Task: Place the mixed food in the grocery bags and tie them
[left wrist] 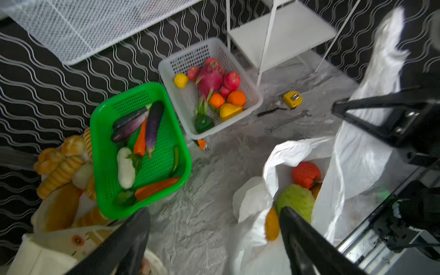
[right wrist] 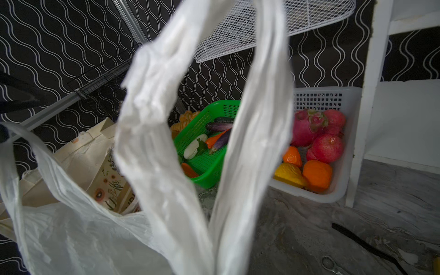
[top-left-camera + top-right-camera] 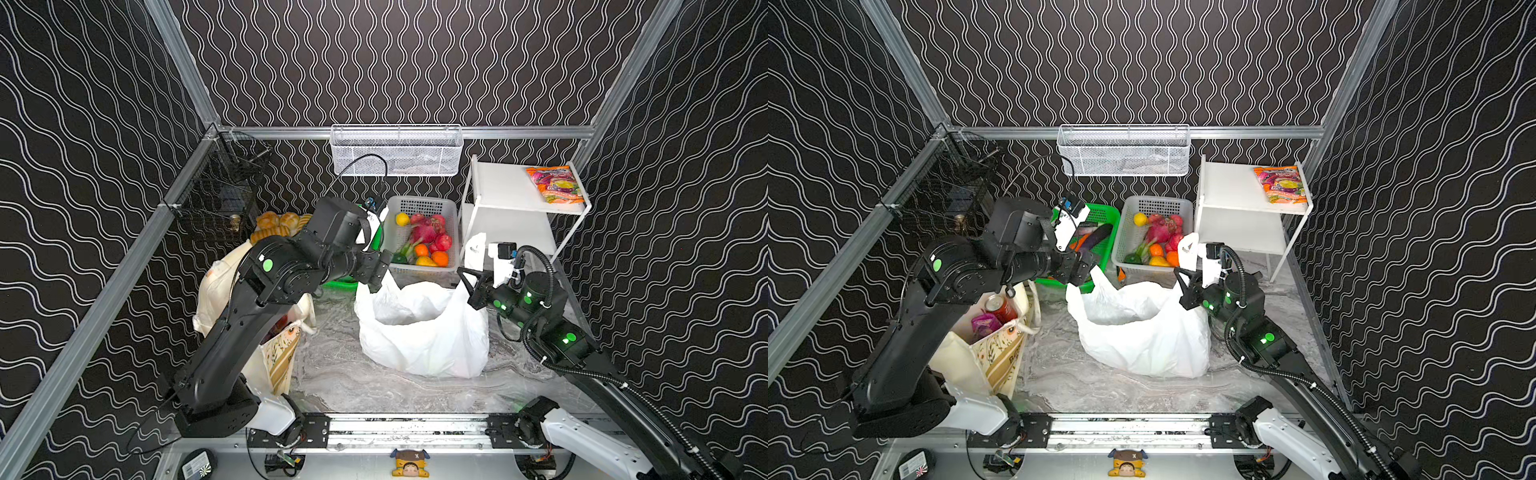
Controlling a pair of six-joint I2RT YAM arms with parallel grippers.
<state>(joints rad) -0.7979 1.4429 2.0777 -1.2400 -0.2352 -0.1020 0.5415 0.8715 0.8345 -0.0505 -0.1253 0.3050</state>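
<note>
White plastic bag (image 3: pixel 424 336) had a cabbage (image 1: pixel 295 200) inside; right gripper (image 3: pixel 467 286) was clamped on its loop handle (image 2: pixel 259 119), left gripper (image 3: pixel 376 278) hung right beside it, fingers apart.

You see black walls (image 3: pixel 415 62) crossed by white wavy lines, and a tabletop (image 3: pixel 353 382) marbled in grey. The plastic bag (image 3: pixel 424 340) is plain white; the cabbage (image 1: pixel 295 197) in it is pale green and the round vegetable (image 1: pixel 306 173) is red. The tote (image 3: pixel 961 365) is cream, and its side panel is printed with orange flowers and a tan band. Its can (image 3: pixel 1000 307) is red, its snack packet (image 3: pixel 984 322) purple. You have two baskets: the green basket (image 1: pixel 97 147) is bright green, the white basket (image 1: pixel 181 62) perforated white.
</note>
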